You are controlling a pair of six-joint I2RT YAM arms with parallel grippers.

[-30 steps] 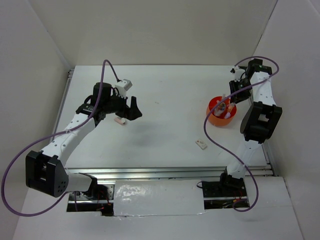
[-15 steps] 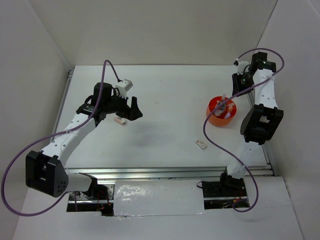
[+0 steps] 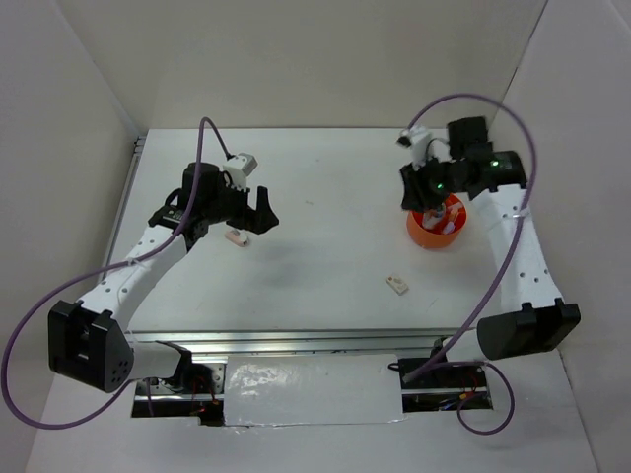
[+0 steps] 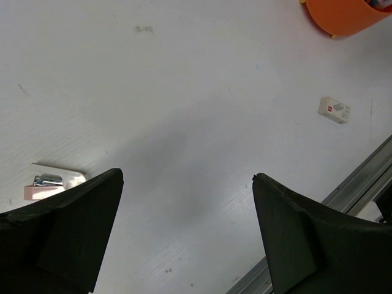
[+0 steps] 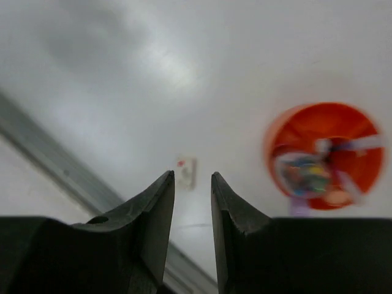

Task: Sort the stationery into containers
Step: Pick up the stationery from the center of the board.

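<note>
The round orange container (image 3: 432, 235) stands at the right with several pens and small pieces in it; it also shows as the orange tub (image 5: 324, 156) and as an orange rim (image 4: 343, 15). A white eraser (image 3: 396, 285) lies loose toward the front, seen too as a white block (image 4: 334, 109) and a blurred white block (image 5: 185, 173). A small pink-and-white piece with a metal clip (image 4: 49, 182) lies on the table by my left fingers, the same pink piece (image 3: 235, 236). My left gripper (image 3: 254, 219) (image 4: 187, 176) hangs wide open and empty. My right gripper (image 3: 412, 195) (image 5: 192, 174) hovers beside the tub's left rim, jaws narrowly apart, holding nothing.
An aluminium rail (image 3: 335, 340) runs along the table's near edge and shows as a grey rail (image 4: 367, 177) and a grey strip (image 5: 55, 165). White walls close in the table on three sides. Purple cables loop off both arms.
My right arm has swung from behind the tub forward and left, to hover by its left rim. The left arm has barely moved, and its jaws spread slightly wider.
</note>
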